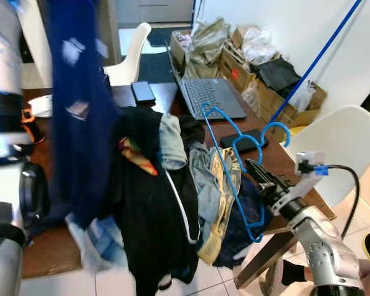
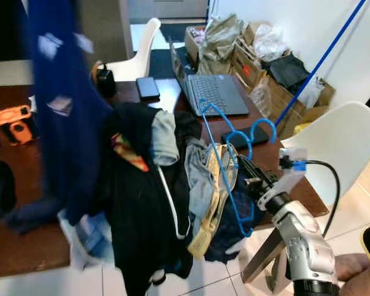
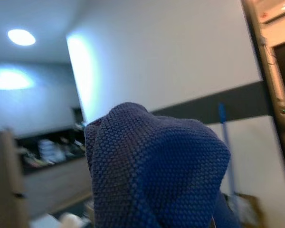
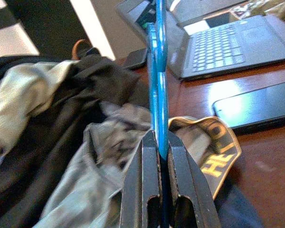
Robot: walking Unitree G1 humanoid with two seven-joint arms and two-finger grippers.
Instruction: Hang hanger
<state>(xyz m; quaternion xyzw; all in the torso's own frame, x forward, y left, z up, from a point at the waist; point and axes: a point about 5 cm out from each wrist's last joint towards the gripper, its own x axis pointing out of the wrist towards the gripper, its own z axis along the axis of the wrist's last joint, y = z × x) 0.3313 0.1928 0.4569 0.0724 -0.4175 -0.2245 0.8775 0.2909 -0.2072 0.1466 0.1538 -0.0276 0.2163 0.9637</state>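
Hanger (image 4: 157, 71) pinched in right tool (image 4: 162, 142)

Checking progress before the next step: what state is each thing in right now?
Blue hanger: clamped in the right tool, lifted over the clothes pile.
Navy garment: hanging raised, draped over the left tool.
Laptop: open on the table.

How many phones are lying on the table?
2. One phone lies to the left of the laptop; the other phone lies nearer, under the blue hanger hook. The clothes pile may hide more.
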